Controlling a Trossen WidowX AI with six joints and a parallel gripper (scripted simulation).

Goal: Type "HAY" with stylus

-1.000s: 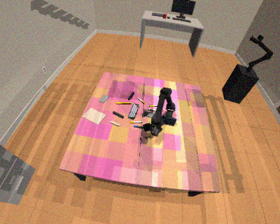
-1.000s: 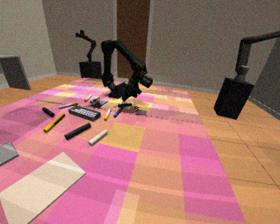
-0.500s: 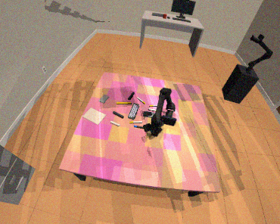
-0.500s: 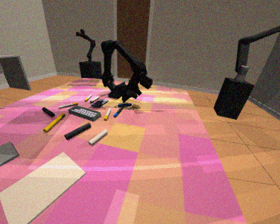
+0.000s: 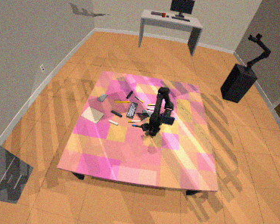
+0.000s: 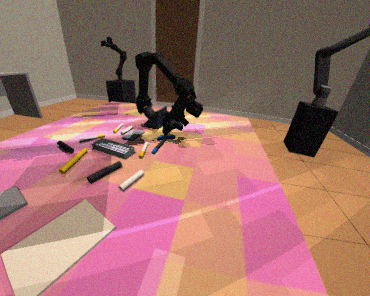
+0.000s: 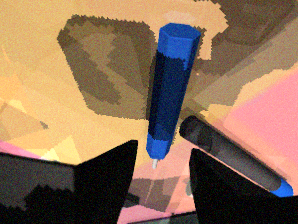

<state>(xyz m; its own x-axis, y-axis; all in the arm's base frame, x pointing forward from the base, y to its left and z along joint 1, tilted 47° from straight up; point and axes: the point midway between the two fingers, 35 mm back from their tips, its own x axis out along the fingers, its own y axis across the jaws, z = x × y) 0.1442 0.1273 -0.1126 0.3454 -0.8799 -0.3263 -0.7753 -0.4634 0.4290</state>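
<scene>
The stylus, a blue hexagonal pen (image 7: pixel 172 85) (image 6: pixel 166 137) with a thin pale tip, lies under the gripper. In the wrist view its tip points down toward the space between the fingers, and part of it is in shadow. My gripper (image 7: pixel 163 151) (image 6: pixel 171 131) is partly open and holds nothing, its fingertips just above the tip end of the stylus. The small dark keyboard (image 5: pixel 132 110) (image 6: pixel 113 148) with pale keys lies away from the gripper, toward the middle of the scattered pens. The stylus cannot be made out in the top view, where the arm covers that area.
A dark marker with a blue end (image 7: pixel 227 151) (image 6: pixel 161 146) lies right beside the stylus. A white-and-yellow pen (image 6: pixel 144 149), a black marker (image 6: pixel 105 172), a white marker (image 6: pixel 132 180) and a yellow marker (image 6: pixel 73 160) lie around the keyboard. A cream sheet (image 5: pixel 92 115) lies farther off.
</scene>
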